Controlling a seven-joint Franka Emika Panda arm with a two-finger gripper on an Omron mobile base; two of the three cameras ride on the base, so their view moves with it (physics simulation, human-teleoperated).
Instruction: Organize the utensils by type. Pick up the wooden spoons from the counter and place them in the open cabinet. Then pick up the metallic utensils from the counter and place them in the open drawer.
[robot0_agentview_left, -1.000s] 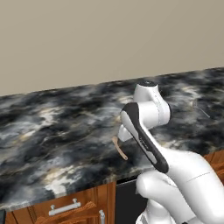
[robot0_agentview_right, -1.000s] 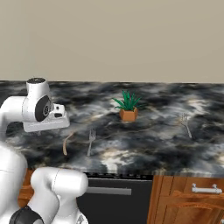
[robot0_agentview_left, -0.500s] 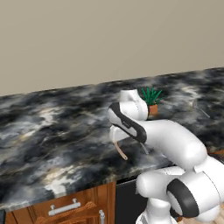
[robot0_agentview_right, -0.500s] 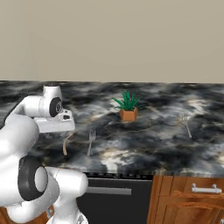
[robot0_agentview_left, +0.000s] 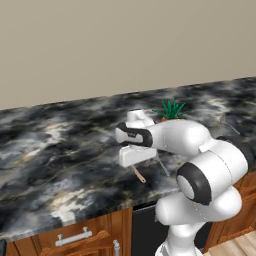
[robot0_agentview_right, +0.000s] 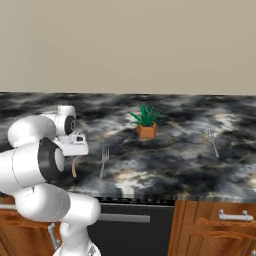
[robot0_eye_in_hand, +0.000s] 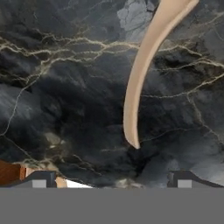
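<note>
A tan wooden spoon lies on the black marbled counter, its curved handle running up from between my fingertips. My gripper hangs open just above the handle's end, touching nothing. From the base cameras the hand hovers low over the spoon near the counter's front edge. One grey fork lies just right of the spoon. A second metal utensil lies far right. The open cabinet and open drawer are out of view.
A small potted plant stands behind the fork. Below the counter are brown cabinet fronts with handles and a dark appliance front. A plain beige wall rises behind.
The arm has folded forward and down, bringing the hand from above the counter to just over the spoon's handle. The jaws stayed open; nothing on the counter moved.
</note>
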